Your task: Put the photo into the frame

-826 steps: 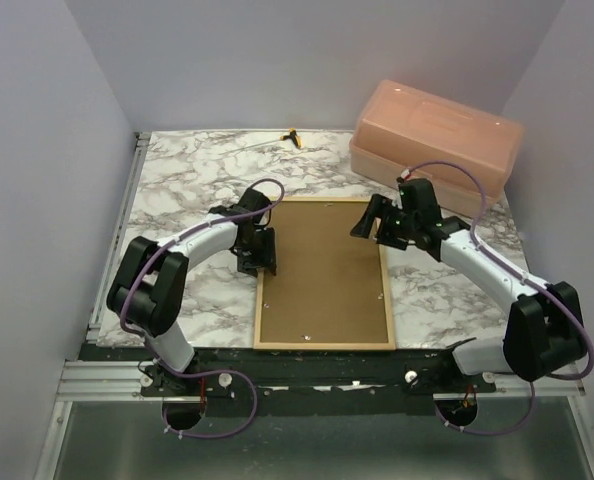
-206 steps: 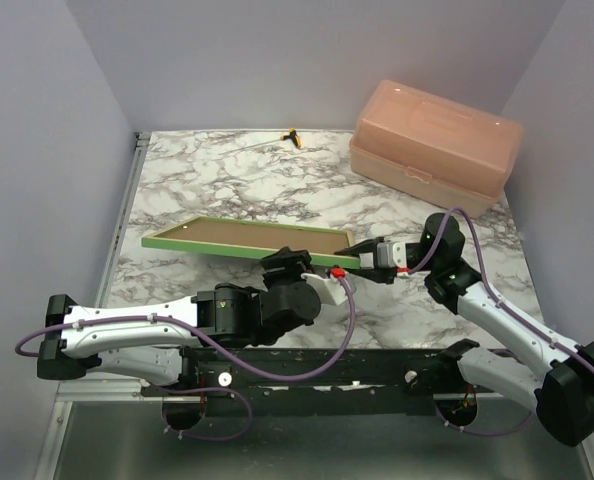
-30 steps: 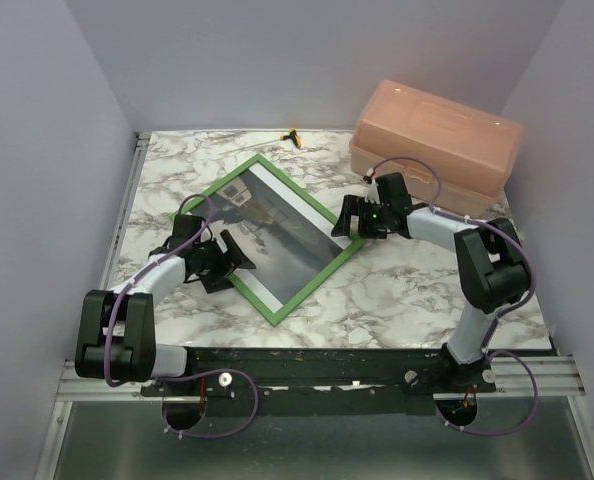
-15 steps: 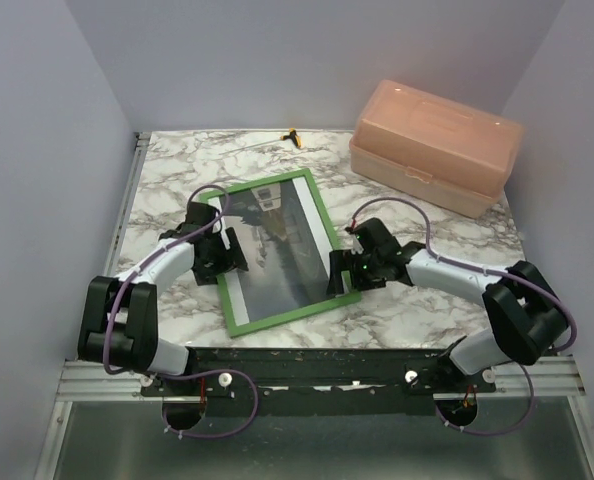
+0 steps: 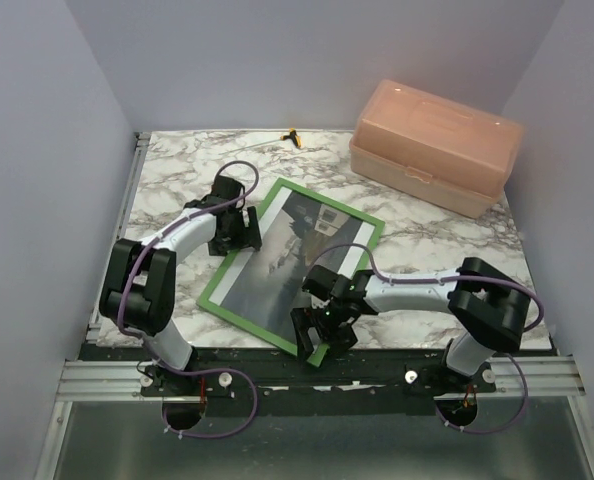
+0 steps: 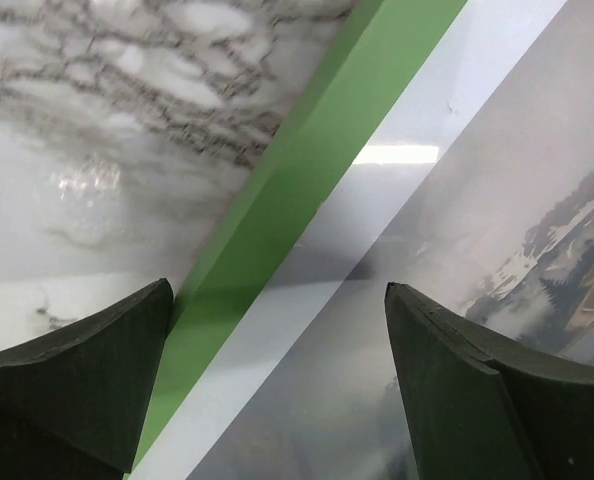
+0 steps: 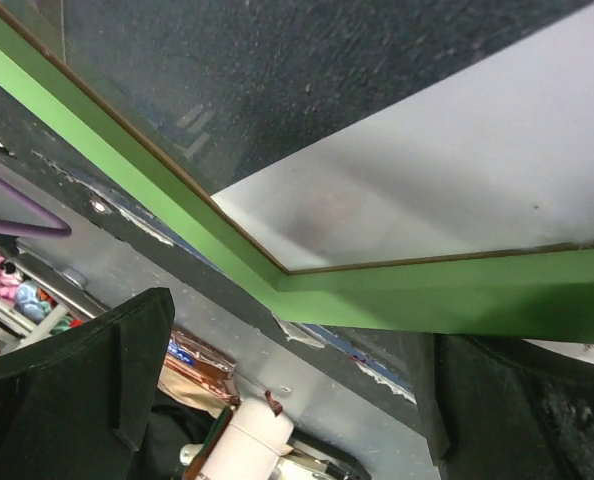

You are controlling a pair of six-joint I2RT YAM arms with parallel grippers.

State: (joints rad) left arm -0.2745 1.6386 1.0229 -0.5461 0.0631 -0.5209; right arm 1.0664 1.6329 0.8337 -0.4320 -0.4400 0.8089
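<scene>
Seemingly near done: the photo sits face up inside the frame on the marble table. The left gripper has its fingers apart astride one green rail. The right gripper, fingers also apart, flanks the near corner. Only straightening appears left.

The frame lies green face up and askew on the marble table, the photo showing inside. The left hand is at its far-left rail and the right hand at its near corner.
</scene>
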